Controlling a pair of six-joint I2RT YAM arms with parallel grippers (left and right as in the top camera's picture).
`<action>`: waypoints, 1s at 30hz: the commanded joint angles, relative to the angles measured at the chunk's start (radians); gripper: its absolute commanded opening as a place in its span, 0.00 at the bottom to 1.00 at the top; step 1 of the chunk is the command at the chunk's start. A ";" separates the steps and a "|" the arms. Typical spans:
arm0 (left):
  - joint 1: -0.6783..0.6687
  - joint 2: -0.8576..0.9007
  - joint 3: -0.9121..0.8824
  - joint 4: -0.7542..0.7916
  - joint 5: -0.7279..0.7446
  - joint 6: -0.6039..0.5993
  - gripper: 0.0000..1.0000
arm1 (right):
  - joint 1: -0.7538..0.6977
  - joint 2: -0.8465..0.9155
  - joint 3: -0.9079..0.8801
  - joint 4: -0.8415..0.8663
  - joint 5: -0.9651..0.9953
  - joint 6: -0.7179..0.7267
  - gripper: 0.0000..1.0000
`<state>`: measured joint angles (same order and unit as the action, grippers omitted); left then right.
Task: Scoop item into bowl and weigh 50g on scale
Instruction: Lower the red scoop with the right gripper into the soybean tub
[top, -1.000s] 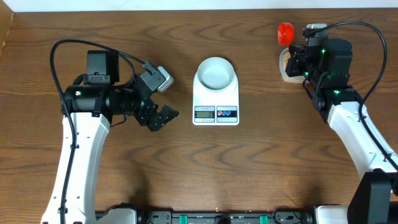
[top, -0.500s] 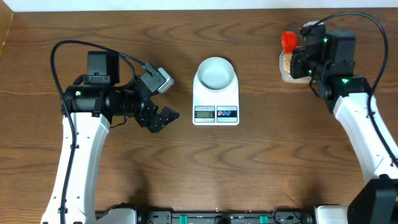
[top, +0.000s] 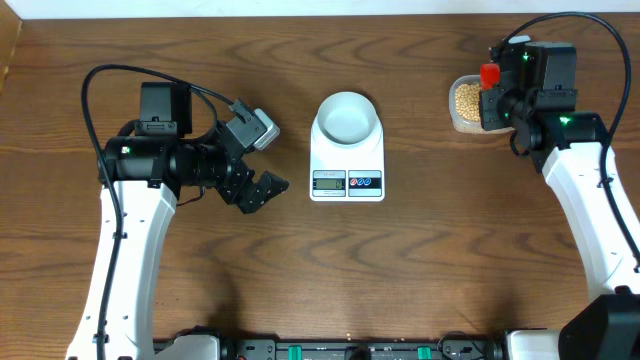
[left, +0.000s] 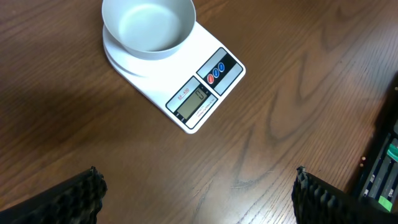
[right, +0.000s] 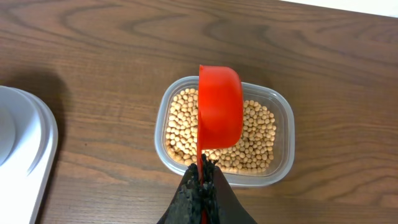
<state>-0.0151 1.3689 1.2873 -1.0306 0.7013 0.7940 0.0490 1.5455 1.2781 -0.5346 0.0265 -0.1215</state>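
The white bowl (top: 347, 115) sits empty on the white scale (top: 347, 172) at the table's middle; both also show in the left wrist view, bowl (left: 148, 25) on scale (left: 198, 99). Tan beans (top: 466, 98) fill a clear tub (right: 280, 167) at the far right; the beans (right: 258, 142) show in the right wrist view. My right gripper (right: 200, 180) is shut on the handle of a red scoop (right: 219, 106), held on its side above the beans. The scoop (top: 490, 74) shows overhead. My left gripper (top: 262, 190) is open and empty, left of the scale.
The table's back edge runs along the top of the overhead view. Black equipment (left: 382, 174) shows at the right edge of the left wrist view.
My right arm has moved right and the red scoop with it, from the tub's left rim to over the tub. The left arm has not moved.
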 joint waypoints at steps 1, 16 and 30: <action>0.003 -0.011 0.006 -0.005 0.013 0.017 0.98 | 0.002 -0.002 0.023 0.000 0.019 -0.015 0.01; 0.003 -0.011 0.006 -0.005 0.013 0.017 0.98 | 0.003 -0.002 0.024 0.012 0.054 -0.015 0.01; 0.003 -0.011 0.006 -0.005 0.013 0.017 0.98 | 0.003 0.004 0.050 -0.062 0.143 -0.015 0.01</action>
<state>-0.0151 1.3689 1.2873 -1.0306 0.7013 0.7940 0.0490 1.5455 1.3029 -0.5869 0.1146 -0.1230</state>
